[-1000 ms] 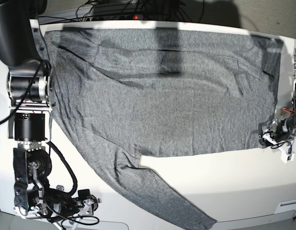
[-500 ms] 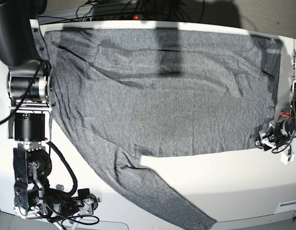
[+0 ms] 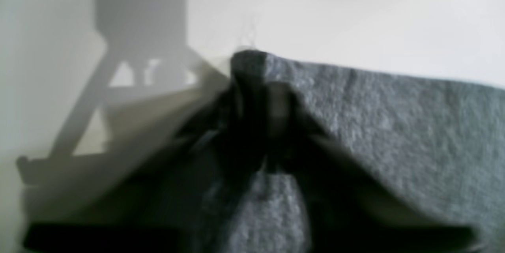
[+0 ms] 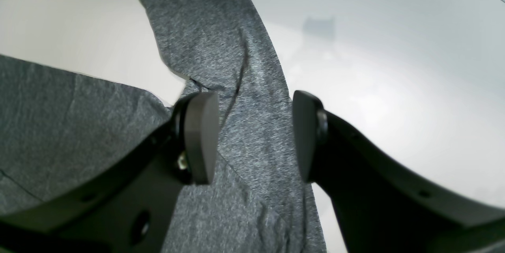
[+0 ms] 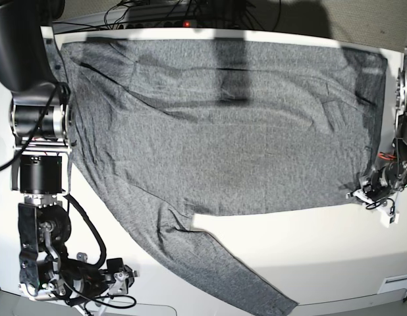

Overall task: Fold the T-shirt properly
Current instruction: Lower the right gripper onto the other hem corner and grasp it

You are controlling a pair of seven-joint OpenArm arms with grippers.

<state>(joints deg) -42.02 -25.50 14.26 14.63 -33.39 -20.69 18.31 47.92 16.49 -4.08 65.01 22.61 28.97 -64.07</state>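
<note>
White desk [image 5: 309,243] carrying soft, limp T-shirt [image 5: 223,125]; left end effector [image 5: 369,191] pinching its hem corner; right end effector [image 4: 254,134] hanging open over sleeve.

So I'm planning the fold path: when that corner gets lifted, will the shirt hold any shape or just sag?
Probably sag: the shirt lies thin and wrinkled, and its corner bunches into a peak in the left claw. It likely drags rather than slides freely, since most of it lies spread on the table. The loose sleeve may trail behind.

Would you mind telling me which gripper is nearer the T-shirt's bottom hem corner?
Left. The left gripper pinches the T-shirt at that corner; the right gripper hovers open above the sleeve at the opposite side.
</note>
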